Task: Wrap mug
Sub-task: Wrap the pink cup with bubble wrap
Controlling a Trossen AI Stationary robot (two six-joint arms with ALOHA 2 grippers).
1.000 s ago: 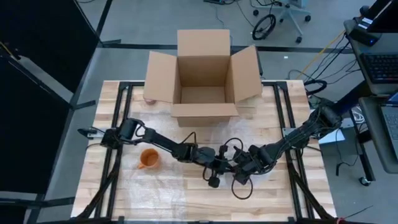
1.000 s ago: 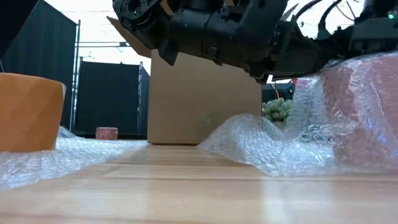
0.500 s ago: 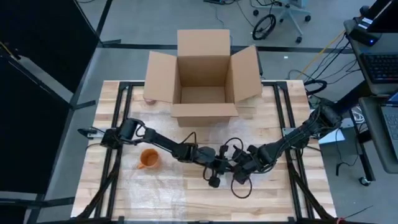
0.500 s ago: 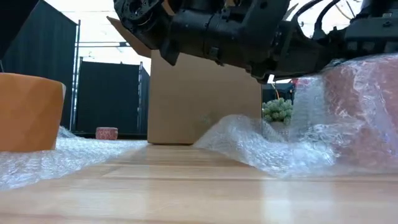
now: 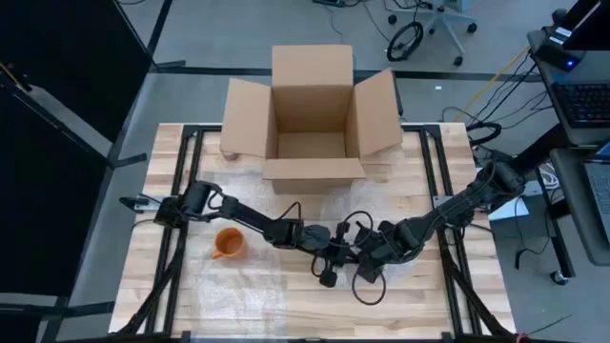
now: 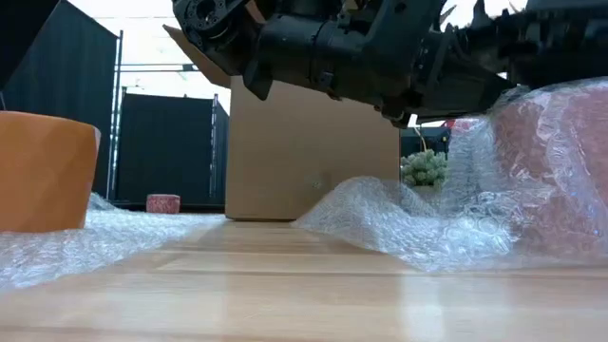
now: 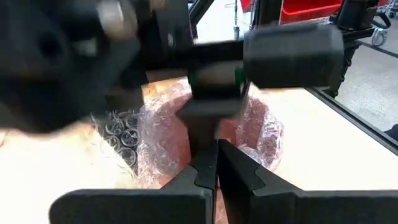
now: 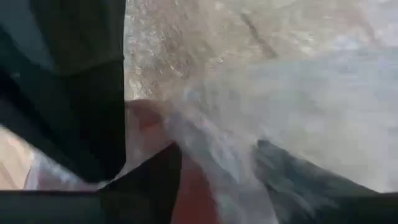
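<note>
On the near part of the tabletop (image 5: pixel 419 314) a sheet of bubble wrap (image 6: pixel 399 223) lies crumpled, rising in a fold in the low view and spreading pale across the boards in the high view. At the right of the low view a reddish mug (image 6: pixel 560 161) sits bundled inside the wrap; the left wrist view shows the same pink-red shape under clear film (image 7: pixel 261 134), near the middle of the tabletop where both arms meet.

The left gripper (image 7: pixel 216 163) reaches in from the left side, its fingers (image 7: pixel 202 177) closed almost together, with the wrapped mug just beyond them; whether they pinch film I cannot tell. The right gripper (image 5: pixel 374 255) comes in from the right and crowds against the left one over the bundle. In the right wrist view its dark fingers (image 8: pixel 155 180) stand apart with wrap and the reddish mug between them, apparently holding the bundle.

To the left, an orange mug (image 5: pixel 228 244) stands on the wrap, apart from both grippers. Farther back, an open cardboard box (image 5: pixel 310 124) sits at the far edge, flaps spread. A small reddish object (image 6: pixel 162 202) lies near the box's left side.
</note>
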